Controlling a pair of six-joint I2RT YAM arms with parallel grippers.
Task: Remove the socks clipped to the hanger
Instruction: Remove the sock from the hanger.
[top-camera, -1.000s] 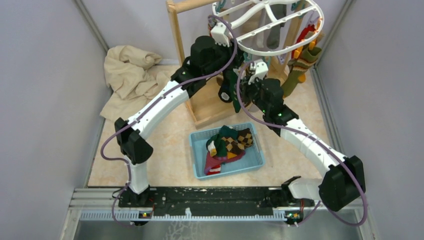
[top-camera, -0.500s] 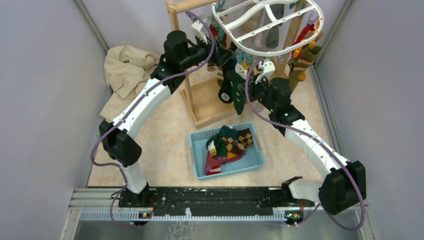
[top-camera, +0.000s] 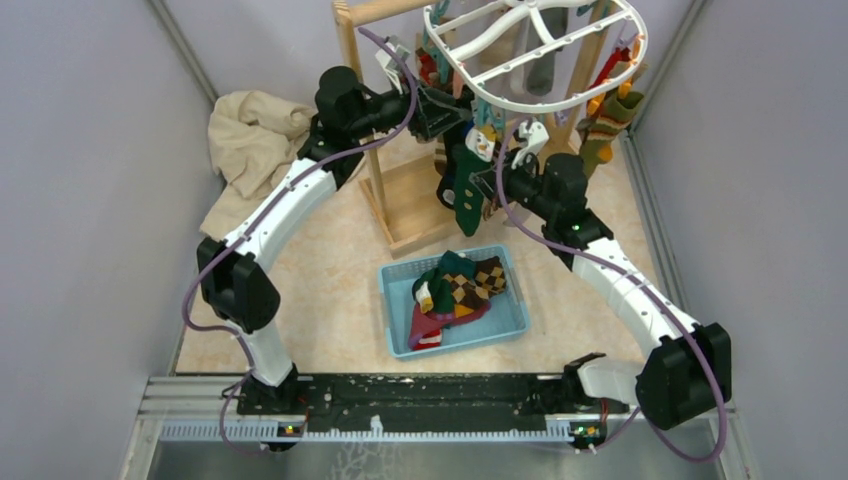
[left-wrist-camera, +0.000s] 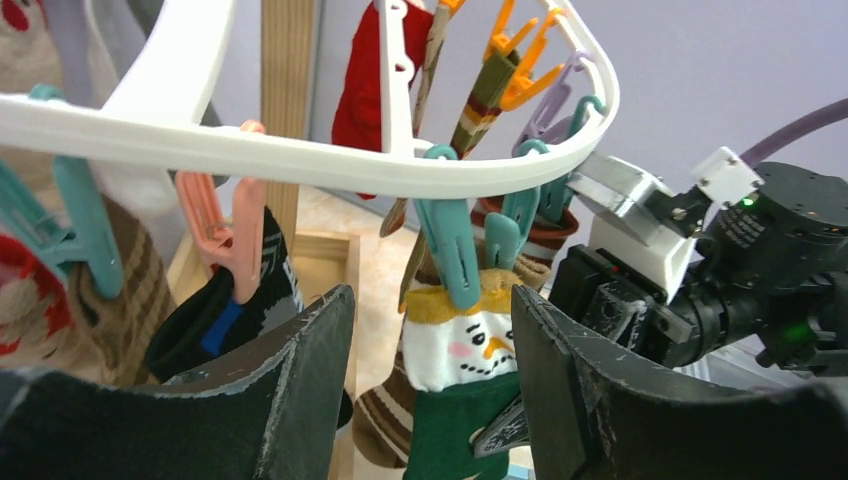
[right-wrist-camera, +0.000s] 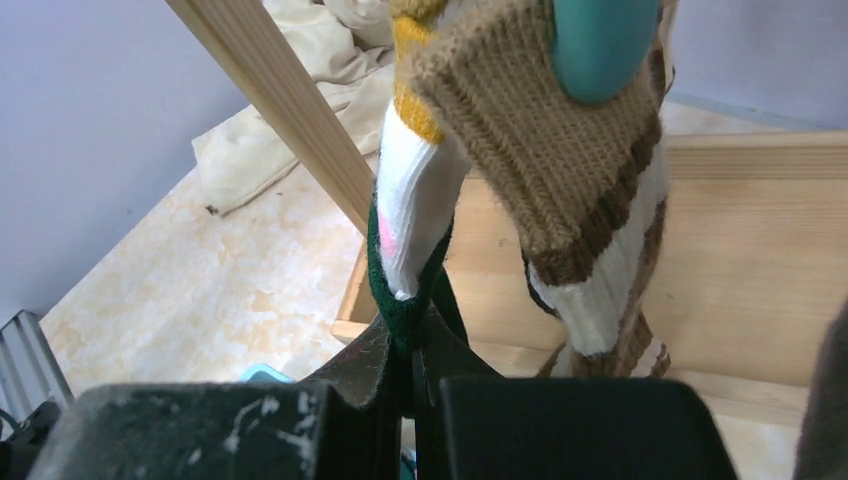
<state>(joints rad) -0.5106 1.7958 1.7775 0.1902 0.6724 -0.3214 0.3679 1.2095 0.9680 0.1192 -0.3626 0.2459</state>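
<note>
Blue basket: few socks in | hanger: many still clipped | my right gripper pinches snowman sock | left gripper agape by clip.

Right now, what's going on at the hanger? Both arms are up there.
The right gripper is shut on the green lower part of a snowman sock, which hangs from a teal clip on the white hanger. The left gripper is open and lined up on that clip, not squeezing it. Other socks hang on the hanger, and a few lie in the blue basket.
</note>
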